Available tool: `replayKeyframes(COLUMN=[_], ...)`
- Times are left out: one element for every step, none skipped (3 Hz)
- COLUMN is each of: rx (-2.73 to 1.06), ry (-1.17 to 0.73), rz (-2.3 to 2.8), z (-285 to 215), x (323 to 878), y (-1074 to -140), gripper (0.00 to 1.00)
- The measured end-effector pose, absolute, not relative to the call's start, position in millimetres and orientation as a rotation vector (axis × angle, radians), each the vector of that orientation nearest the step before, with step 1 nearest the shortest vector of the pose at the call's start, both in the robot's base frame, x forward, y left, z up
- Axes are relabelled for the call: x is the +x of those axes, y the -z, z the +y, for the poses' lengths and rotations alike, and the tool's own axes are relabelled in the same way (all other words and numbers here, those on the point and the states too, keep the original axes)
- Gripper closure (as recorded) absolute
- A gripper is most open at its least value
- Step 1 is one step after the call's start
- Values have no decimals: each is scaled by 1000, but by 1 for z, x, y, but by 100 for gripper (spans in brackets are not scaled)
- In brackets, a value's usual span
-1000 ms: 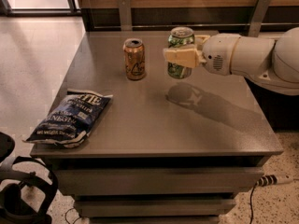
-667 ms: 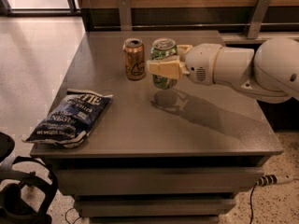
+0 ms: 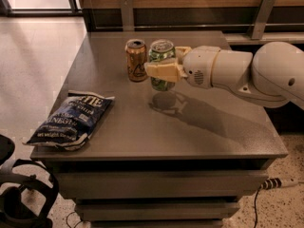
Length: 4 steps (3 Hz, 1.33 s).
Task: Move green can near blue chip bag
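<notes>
The green can (image 3: 162, 56), green and white with a silver top, is held upright above the table, its shadow on the surface below. My gripper (image 3: 164, 69) reaches in from the right and is shut on the can's middle. The can hangs just right of the orange-gold can (image 3: 136, 60), close but apart. The blue chip bag (image 3: 70, 119) lies flat at the table's front left corner, well to the left of and nearer than the gripper.
The grey table (image 3: 199, 137) has a flat back edge with two metal brackets (image 3: 127, 12) behind it. My white arm (image 3: 247, 72) crosses the right side above the table. A black chair (image 3: 19, 194) stands at the lower left on the floor.
My gripper has carried the green can to the left, from the table's right half to just beside the orange-gold can. The bag and the orange-gold can have not moved.
</notes>
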<state>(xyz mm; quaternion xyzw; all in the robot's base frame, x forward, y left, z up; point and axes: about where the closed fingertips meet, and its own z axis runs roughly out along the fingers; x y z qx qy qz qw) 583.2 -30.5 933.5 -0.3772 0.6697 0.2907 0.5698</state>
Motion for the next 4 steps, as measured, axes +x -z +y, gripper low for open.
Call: replayKeyframes(rx=[-881, -879, -883, -907], ry=[-681, -681, -679, -684], rz=[1525, 1493, 1491, 1507], z=[-15, 0, 12, 25], x=[576, 563, 547, 534], y=[-930, -928, -925, -922], gripper=[100, 100, 100, 100])
